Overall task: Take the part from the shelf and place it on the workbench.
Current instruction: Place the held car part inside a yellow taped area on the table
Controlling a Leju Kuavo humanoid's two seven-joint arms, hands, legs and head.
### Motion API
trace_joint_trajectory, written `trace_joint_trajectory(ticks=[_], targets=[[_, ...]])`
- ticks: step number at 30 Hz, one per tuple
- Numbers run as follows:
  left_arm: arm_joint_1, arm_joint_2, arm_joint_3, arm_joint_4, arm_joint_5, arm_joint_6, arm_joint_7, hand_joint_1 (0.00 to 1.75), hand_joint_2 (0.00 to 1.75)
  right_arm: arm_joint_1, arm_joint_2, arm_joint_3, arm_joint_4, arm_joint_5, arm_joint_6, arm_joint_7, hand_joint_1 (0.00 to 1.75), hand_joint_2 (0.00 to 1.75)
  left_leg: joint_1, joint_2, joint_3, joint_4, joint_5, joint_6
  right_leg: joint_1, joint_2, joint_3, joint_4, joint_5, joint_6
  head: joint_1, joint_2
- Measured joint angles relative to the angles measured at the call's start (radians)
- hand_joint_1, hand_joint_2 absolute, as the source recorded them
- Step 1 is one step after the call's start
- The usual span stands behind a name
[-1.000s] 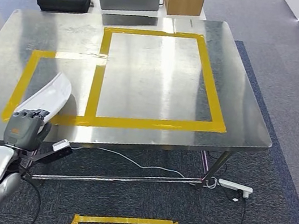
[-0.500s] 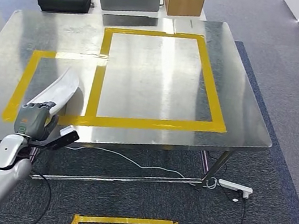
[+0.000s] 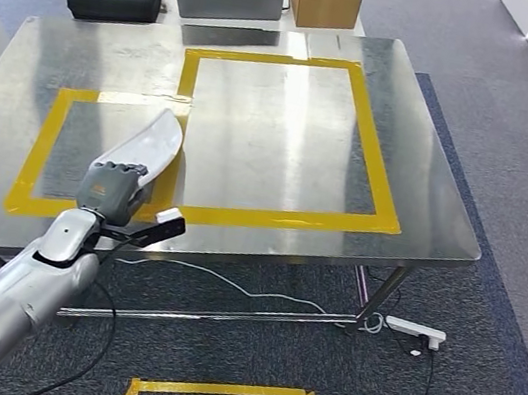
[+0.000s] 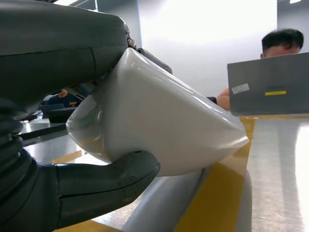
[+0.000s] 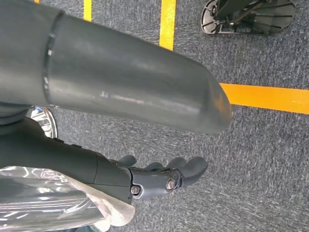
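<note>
Our left hand [image 3: 110, 188] grips the white curved part [image 3: 149, 145], thumb [image 4: 105, 181] under it and fingers over its near end. The part juts ahead of the hand, over the steel surface [image 3: 271, 138], above the yellow tape [image 3: 169, 156]. Our right hand [image 5: 160, 176] hangs over the carpet, fingers loosely extended, holding nothing.

A silver, glossy left arm [image 3: 16, 288] ends in a dark grey robot hand [image 3: 110, 190] with a small orange marking and black cable.

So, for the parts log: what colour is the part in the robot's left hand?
Glossy white part; the left wrist view shows it best.
</note>
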Motion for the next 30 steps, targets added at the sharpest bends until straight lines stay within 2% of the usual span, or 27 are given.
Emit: trace_joint_trajectory(ticks=[6, 7, 10, 11, 15, 20, 30], targets=[[-0.015, -0.01, -0.013, 0.026, -0.001, 0.0, 0.0, 1.75, 1.75, 0.0, 0.0, 0.0, 0.0, 0.0, 0.0, 0.0, 0.0, 0.0, 0.0, 0.0, 0.0, 0.0, 0.0, 0.0, 0.0, 0.0, 0.0, 0.0, 0.0, 0.0, 0.0, 0.0], [-0.018, -0.011, -0.015, 0.029, -0.001, 0.0, 0.002, 1.31, 1.31, 0.0, 0.0, 0.0, 0.0, 0.0, 0.0, 0.001, 0.0, 0.0, 0.0, 0.0, 0.0, 0.0, 0.0, 0.0, 0.0, 0.0, 0.0, 0.0, 0.0, 0.0, 0.0, 0.0], [-0.025, -0.014, -0.022, 0.042, -0.002, 0.002, 0.018, 0.0, 1.31, 0.001, 0.0, 0.0, 0.0, -0.002, 0.001, 0.001, 0.0, 0.0, 0.0, 0.0, 0.0, 0.0, 0.0, 0.0, 0.0, 0.0, 0.0, 0.0, 0.0, 0.0, 0.0, 0.0], [-0.026, -0.015, -0.024, 0.047, -0.002, 0.004, 0.025, 0.0, 1.75, 0.001, 0.0, 0.0, 0.0, -0.003, 0.001, 0.001, 0.0, 0.0, 0.0, 0.0, 0.0, 0.0, 0.0, 0.0, 0.0, 0.0, 0.0, 0.0, 0.0, 0.0, 0.0, 0.0], [-0.029, -0.014, -0.024, 0.068, 0.017, 0.033, 0.044, 0.0, 0.0, 0.003, 0.0, 0.0, 0.0, -0.012, 0.001, 0.001, 0.0, 0.0, 0.0, 0.0, -0.001, 0.0, 0.0, 0.0, 0.0, 0.0, 0.0, 0.0, 0.0, 0.0, 0.0, 0.0], [-0.03, -0.003, -0.011, 0.084, 0.033, 0.075, 0.05, 0.0, 0.0, 0.004, 0.0, 0.0, 0.0, -0.019, 0.001, 0.001, 0.0, 0.0, 0.0, 0.0, -0.001, 0.0, 0.0, 0.0, 0.0, 0.0, -0.001, 0.0, 0.0, 0.0, 0.0, 0.0], [-0.03, 0.041, 0.023, 0.09, 0.009, 0.093, 0.091, 0.0, 0.0, 0.004, 0.0, 0.0, 0.0, -0.026, 0.003, -0.005, 0.0, 0.0, 0.0, 0.0, -0.001, 0.0, 0.0, 0.0, 0.0, 0.0, -0.001, 0.0, 0.0, 0.0, 0.0, 0.0]])
